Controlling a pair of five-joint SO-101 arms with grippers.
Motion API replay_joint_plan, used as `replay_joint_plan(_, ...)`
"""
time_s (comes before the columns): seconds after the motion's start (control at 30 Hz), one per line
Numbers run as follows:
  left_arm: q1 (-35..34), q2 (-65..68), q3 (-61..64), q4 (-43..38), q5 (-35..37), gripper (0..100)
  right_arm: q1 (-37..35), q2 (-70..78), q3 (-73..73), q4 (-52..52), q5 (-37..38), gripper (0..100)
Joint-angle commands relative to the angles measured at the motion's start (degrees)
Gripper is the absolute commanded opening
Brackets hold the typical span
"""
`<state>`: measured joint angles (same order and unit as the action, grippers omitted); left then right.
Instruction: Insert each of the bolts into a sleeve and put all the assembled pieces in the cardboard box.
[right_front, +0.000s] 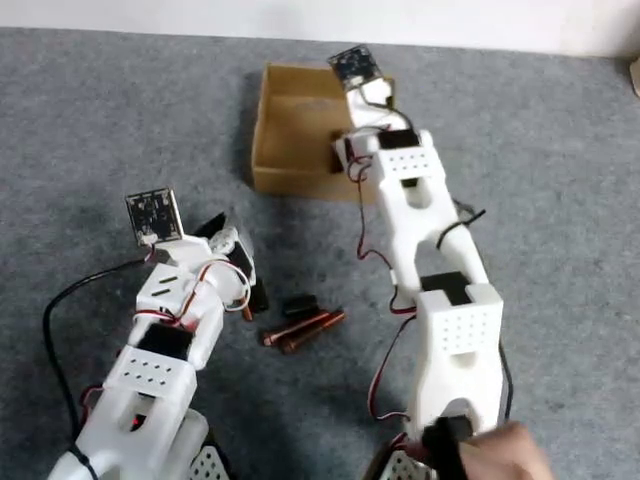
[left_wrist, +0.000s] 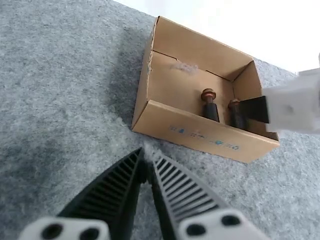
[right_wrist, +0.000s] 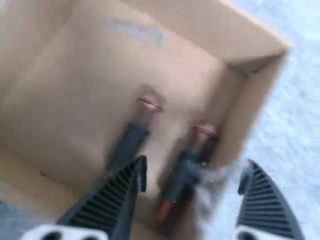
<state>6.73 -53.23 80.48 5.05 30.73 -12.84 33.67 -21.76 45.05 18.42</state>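
Here right jaws spread over cardboard box (right_front: 290, 183); left jaws pressed together near bolts (right_front: 303, 328).

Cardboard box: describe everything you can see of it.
The cardboard box is plain brown corrugated board, rectangular, shallow and open-topped, and it sits flat on the grey mat at the far side. Its outer front wall carries faint blue print, and the inside has a pale scuff. Two assembled pieces lie side by side on its floor near one end wall. The right gripper hangs open over them; contact with the box cannot be told.
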Motion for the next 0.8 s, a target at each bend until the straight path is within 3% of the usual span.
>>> replay_joint_plan(0.0, -0.5, 0.0, -3.2, -1.2, -0.3, 1, 2.6, -3.6, -3.7, 3.4, 0.1, 27.4)
replay_joint_plan(0.2, -0.5, 0.0, -3.2, -1.2, -0.3, 1, 4.5, -15.1, -5.1, 11.6, -7.7, 27.4)
replay_joint_plan(0.33, -0.7, 0.0, -3.3, -1.1, -0.5, 1, 3.6, -25.3, -4.8, 19.6, -8.4, 27.4)
replay_joint_plan(0.5, -2.2, 0.0, -3.3, -1.0, -5.8, 1, -1.0, -38.3, -4.6, 31.1, -8.3, 27.4)
replay_joint_plan(0.77, -2.2, 0.0, -3.3, -1.0, -5.9, 1, -13.8, -53.1, -4.6, 53.8, 0.8, 27.4)
